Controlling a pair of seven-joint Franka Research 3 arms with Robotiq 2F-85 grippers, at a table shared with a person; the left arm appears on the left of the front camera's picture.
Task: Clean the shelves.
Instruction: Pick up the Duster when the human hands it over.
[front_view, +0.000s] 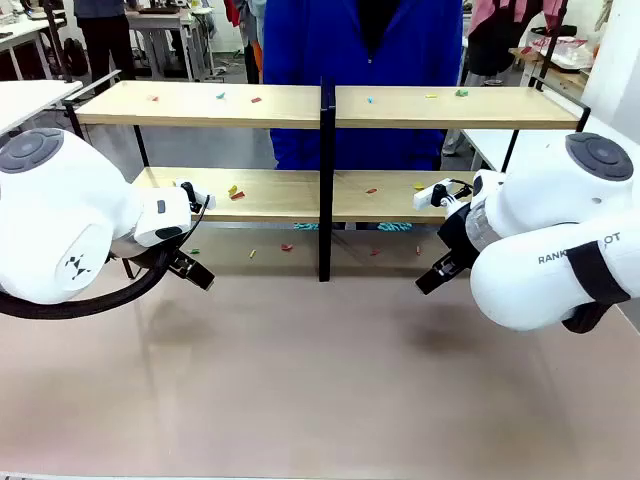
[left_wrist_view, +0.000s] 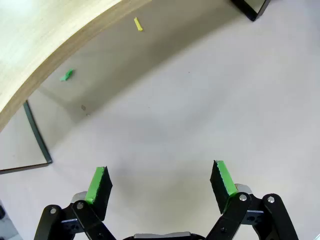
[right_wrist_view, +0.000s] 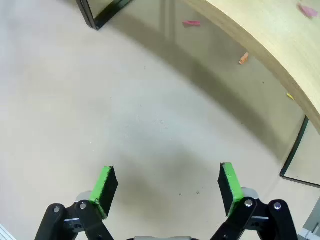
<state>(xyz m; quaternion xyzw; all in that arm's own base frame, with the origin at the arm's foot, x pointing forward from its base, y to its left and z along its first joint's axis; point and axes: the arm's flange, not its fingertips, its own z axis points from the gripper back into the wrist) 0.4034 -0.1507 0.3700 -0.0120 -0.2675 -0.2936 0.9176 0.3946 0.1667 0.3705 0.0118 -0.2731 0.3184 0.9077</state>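
On the left, the white left arm (front_view: 60, 215) is leaning in over the table (front_view: 320, 380). The left claw (front_view: 190, 268) is pointing down at the tabletop just in front of the left end of the shelves (front_view: 200, 104). Its green pads (left_wrist_view: 98, 184) are standing wide apart with nothing between them, so it is open and carrying nothing. Beyond its fingers, a green scrap (left_wrist_view: 66, 75) and a yellow scrap (left_wrist_view: 138, 24) are lying on the table in the shadow under the lower board.

The shelves are standing across the far half of the table. They are two long wooden boards, one above the other, with a black post (front_view: 326, 180) splitting them in the middle. Small coloured bits (front_view: 256, 100) are lying scattered along the top board, a few more on the lower board, and others on the table beneath it. A person in a blue coat (front_view: 360, 50) is standing right behind the shelves, at the middle.

Further right, the right claw (front_view: 435, 275) is pointing down at the table in front of the right half of the shelves, well apart from the other claw. Its green fingers (right_wrist_view: 230, 182) are also spread wide and empty. Past them, a pink scrap (right_wrist_view: 191, 22) and an orange scrap (right_wrist_view: 243, 58) are lying on the table under the lower board. The right arm (front_view: 560, 250) is coming in from the right edge.
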